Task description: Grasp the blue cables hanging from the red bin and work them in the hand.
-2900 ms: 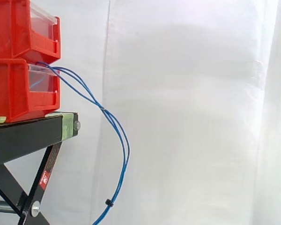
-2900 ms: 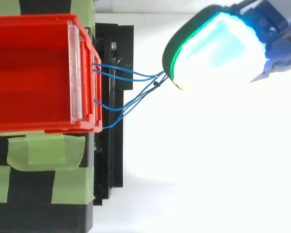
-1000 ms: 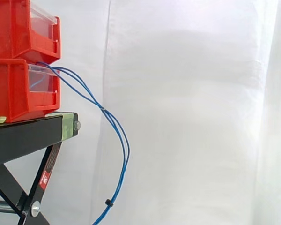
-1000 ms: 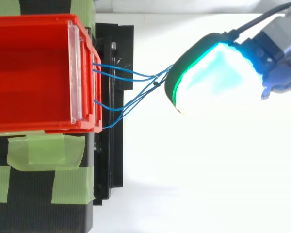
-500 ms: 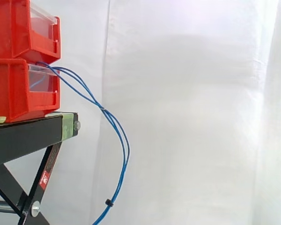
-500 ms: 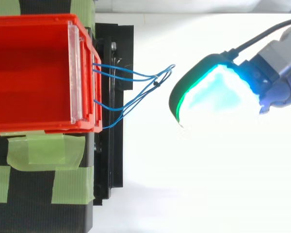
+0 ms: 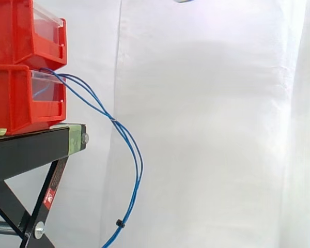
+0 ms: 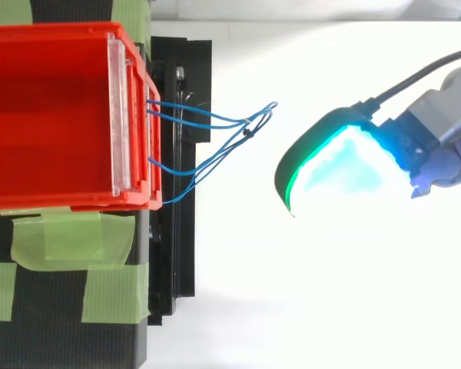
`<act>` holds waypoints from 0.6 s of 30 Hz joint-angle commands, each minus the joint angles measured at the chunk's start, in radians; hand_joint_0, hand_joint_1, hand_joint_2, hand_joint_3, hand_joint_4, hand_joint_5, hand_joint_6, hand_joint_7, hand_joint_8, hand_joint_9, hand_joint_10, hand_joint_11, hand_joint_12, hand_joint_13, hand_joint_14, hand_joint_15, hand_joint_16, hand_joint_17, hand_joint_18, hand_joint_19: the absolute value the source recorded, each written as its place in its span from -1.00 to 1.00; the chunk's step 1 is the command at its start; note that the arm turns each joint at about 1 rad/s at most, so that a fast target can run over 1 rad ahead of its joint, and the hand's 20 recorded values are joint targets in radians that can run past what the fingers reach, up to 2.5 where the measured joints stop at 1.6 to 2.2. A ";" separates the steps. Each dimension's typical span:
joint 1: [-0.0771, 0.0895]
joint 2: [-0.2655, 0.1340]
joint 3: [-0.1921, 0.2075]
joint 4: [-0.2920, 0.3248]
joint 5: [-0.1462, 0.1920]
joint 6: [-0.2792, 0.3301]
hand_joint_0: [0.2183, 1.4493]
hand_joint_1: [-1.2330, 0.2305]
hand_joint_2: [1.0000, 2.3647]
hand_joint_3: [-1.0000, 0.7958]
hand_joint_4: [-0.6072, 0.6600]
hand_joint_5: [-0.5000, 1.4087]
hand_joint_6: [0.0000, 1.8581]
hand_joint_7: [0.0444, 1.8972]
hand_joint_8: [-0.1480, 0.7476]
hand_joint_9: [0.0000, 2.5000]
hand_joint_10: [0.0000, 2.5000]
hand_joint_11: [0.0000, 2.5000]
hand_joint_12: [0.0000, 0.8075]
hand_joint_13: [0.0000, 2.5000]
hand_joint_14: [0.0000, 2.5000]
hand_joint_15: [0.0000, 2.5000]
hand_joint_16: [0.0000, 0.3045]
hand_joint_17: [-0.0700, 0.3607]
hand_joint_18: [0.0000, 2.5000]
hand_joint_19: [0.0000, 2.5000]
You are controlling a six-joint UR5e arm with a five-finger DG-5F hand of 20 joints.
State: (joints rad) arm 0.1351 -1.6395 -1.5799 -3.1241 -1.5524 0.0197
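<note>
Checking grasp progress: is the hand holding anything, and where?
Nothing seen held: the thin blue cables hang free from the red plastic bin, apart from the hand.

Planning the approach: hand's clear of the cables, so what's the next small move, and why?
Probably ease the hand toward the blue cables. From above, a gap separates the two, and the cables hang free from the red bin, ungrasped.

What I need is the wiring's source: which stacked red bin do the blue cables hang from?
The lower red bin: the blue cables leave its front opening; the upper bin above has none.
</note>
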 commanded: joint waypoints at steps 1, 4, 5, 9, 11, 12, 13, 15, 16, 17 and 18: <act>0.003 0.001 0.001 -0.004 -0.002 0.002 0.01 -0.08 -0.99 -0.86 0.33 -0.70 -1.00 -0.34 0.01 -0.77 -1.00 -0.96 -0.24 -0.88 -1.00 -0.89 -0.74 -0.27 -1.00 -0.98; 0.003 0.000 0.000 -0.007 -0.008 0.006 0.01 -0.10 -0.99 -0.86 0.34 -0.68 -1.00 -0.35 0.02 -0.75 -1.00 -0.99 -0.23 -0.86 -1.00 -0.91 -0.74 -0.26 -0.99 -0.98; 0.003 0.001 0.000 -0.007 -0.011 0.008 0.01 -0.10 -0.99 -0.86 0.34 -0.68 -1.00 -0.35 0.02 -0.75 -1.00 -0.98 -0.23 -0.86 -1.00 -0.90 -0.74 -0.27 -0.99 -0.99; 0.003 0.001 0.000 -0.011 -0.026 0.014 0.01 -0.10 -0.99 -0.86 0.34 -0.68 -1.00 -0.35 0.02 -0.75 -1.00 -0.98 -0.23 -0.86 -1.00 -0.91 -0.74 -0.26 -0.98 -0.99; 0.004 0.000 0.000 -0.014 -0.031 0.014 0.01 -0.09 -0.99 -0.85 0.34 -0.68 -1.00 -0.34 0.02 -0.75 -1.00 -0.98 -0.23 -0.85 -1.00 -0.90 -0.74 -0.26 -0.98 -0.98; 0.003 0.001 0.000 -0.016 -0.029 0.014 0.01 -0.09 -0.99 -0.86 0.34 -0.68 -1.00 -0.35 0.02 -0.75 -1.00 -0.99 -0.23 -0.85 -1.00 -0.91 -0.74 -0.26 -0.98 -0.98; 0.004 0.001 0.000 -0.019 -0.029 0.014 0.01 -0.09 -0.99 -0.86 0.34 -0.68 -1.00 -0.34 0.02 -0.75 -1.00 -0.98 -0.23 -0.85 -1.00 -0.91 -0.74 -0.26 -0.98 -0.98; 0.004 0.000 0.000 -0.024 -0.031 0.011 0.02 -0.09 -0.99 -0.86 0.34 -0.67 -1.00 -0.34 0.02 -0.74 -1.00 -0.99 -0.23 -0.85 -1.00 -0.91 -0.74 -0.26 -0.98 -0.98; 0.004 0.000 0.000 -0.028 -0.031 0.011 0.02 -0.09 -0.99 -0.86 0.35 -0.67 -1.00 -0.34 0.02 -0.74 -1.00 -0.99 -0.23 -0.85 -1.00 -0.90 -0.74 -0.26 -0.98 -0.98; 0.004 0.000 0.000 -0.028 -0.031 0.011 0.02 -0.09 -0.99 -0.86 0.35 -0.67 -0.99 -0.34 0.02 -0.74 -1.00 -0.99 -0.23 -0.85 -1.00 -0.91 -0.74 -0.26 -0.97 -0.98; 0.004 0.000 0.000 -0.036 -0.031 0.008 0.02 -0.09 -0.99 -0.86 0.35 -0.67 -0.99 -0.34 0.02 -0.74 -1.00 -0.99 -0.23 -0.85 -1.00 -0.91 -0.74 -0.26 -0.97 -0.98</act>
State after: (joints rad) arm 0.1394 -1.6393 -1.5798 -3.1490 -1.5824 0.0312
